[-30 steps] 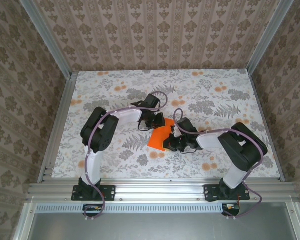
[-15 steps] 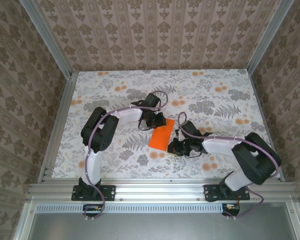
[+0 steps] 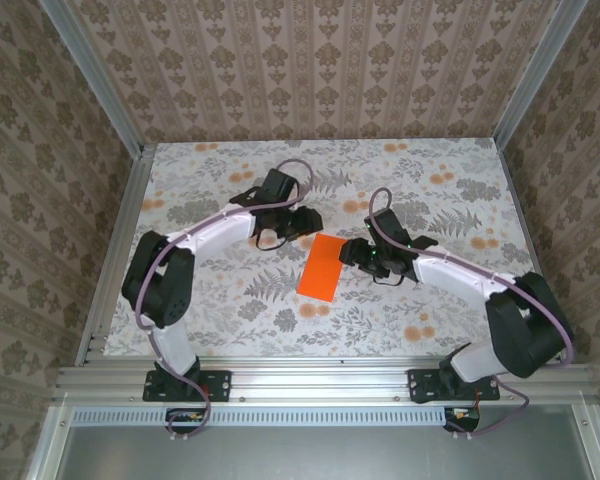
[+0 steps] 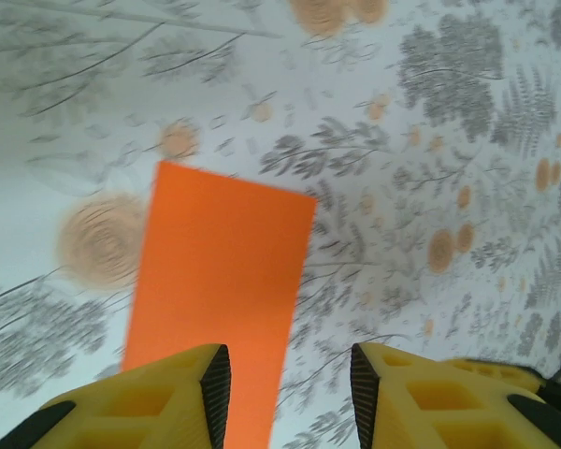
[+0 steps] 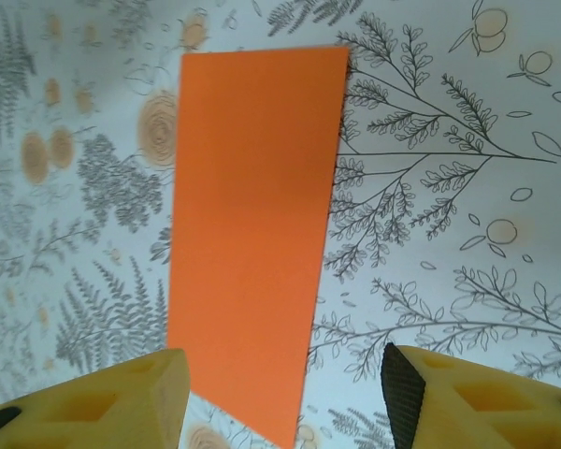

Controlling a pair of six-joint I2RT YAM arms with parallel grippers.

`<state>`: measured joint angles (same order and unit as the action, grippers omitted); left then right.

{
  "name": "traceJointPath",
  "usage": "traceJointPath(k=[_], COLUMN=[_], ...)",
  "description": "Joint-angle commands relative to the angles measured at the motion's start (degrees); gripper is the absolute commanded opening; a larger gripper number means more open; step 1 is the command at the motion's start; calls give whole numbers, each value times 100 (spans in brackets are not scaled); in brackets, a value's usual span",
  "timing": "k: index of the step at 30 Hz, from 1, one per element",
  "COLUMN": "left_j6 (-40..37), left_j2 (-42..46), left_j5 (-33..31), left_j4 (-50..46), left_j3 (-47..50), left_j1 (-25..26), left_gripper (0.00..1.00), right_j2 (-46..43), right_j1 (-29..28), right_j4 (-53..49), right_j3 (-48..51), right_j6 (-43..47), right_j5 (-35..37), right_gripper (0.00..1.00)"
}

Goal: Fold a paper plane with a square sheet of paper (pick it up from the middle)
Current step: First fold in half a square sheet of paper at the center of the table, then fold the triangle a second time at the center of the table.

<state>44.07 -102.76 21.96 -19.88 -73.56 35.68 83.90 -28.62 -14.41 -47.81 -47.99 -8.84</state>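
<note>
From above, the orange paper (image 3: 323, 267) lies flat on the flowered table (image 3: 210, 300), between my left gripper (image 3: 298, 224) and my right gripper (image 3: 352, 250). Left wrist: my yellow jaws are spread and hold nothing, with the paper beneath them. Right wrist: my jaws are wide apart and the paper lies unobstructed among printed ferns.

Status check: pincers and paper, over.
Left pincer open, empty. Right pincer open, empty. Orange paper lying flat between them, a narrow rectangle, neither pincer touching it.

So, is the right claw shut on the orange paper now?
No, the right wrist view shows the orange paper lying flat on the table, with the right claw open, its fingers wide apart.
</note>
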Motion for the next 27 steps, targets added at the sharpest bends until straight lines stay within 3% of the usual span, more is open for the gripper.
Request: traceJointPath(k=[1, 10, 17, 27], left_j6=[154, 207, 212, 27], left_j2=[258, 677, 986, 1313], left_j5=[-129, -165, -244, -327], left_j4=[-92, -173, -240, -482], left_j3=[535, 1361, 1737, 1968], left_j1=[-150, -372, -633, -1102], left_gripper=[42, 51, 58, 61], right_j2=[476, 1685, 2466, 3222], right_j1=[4, -25, -134, -373], right_j4=[-264, -550, -1340, -1917], right_j3=[-401, -1371, -2249, -3088], right_j6=[-53, 134, 264, 751], right_j5=[165, 125, 546, 706], right_gripper=[59, 60, 62, 61])
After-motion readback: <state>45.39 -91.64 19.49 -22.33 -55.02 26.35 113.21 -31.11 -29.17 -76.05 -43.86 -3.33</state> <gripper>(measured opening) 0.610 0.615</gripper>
